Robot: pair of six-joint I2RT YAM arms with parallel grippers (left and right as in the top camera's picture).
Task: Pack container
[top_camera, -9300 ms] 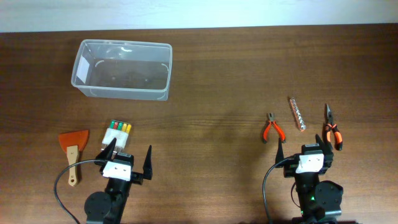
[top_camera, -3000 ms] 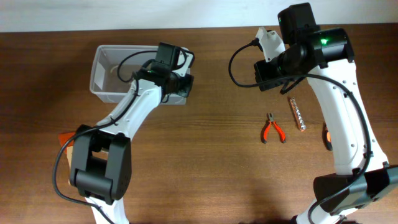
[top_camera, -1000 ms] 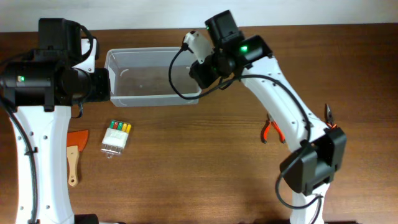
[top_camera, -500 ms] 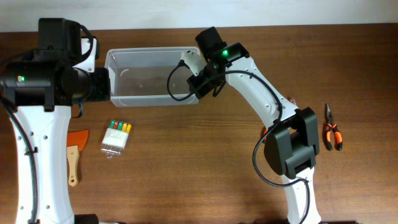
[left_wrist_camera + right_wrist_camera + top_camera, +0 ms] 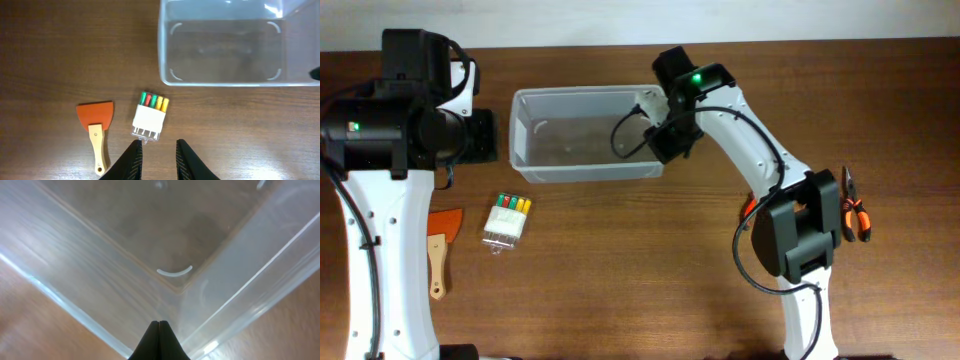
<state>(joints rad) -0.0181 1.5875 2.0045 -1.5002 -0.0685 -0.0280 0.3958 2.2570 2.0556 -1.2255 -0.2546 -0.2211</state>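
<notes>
The container [image 5: 570, 172] is a clear lidless plastic tub with nothing in it, standing at the back middle of the table. My right gripper [image 5: 665, 140] is shut, its joined tips pressed against the tub's near right corner. In the right wrist view the shut tips [image 5: 159, 322] sit right at that rounded corner of the container [image 5: 175, 275]. My left gripper [image 5: 485, 137] hangs high to the left of the tub, apart from it. Its fingers [image 5: 158, 142] stand a little apart with nothing between them, and the container [image 5: 220, 80] shows above them.
A clear pack of coloured markers [image 5: 509, 216] [image 5: 150, 115] lies in front of the tub's left end. An orange scraper with a wooden handle [image 5: 440, 240] [image 5: 96, 125] lies left of the pack. Orange-and-black pliers [image 5: 853, 210] lie far right; red pliers [image 5: 750, 208] peek from behind the right arm.
The container has slid to the right, along with my shut right gripper at its corner. The left arm has moved higher up.
</notes>
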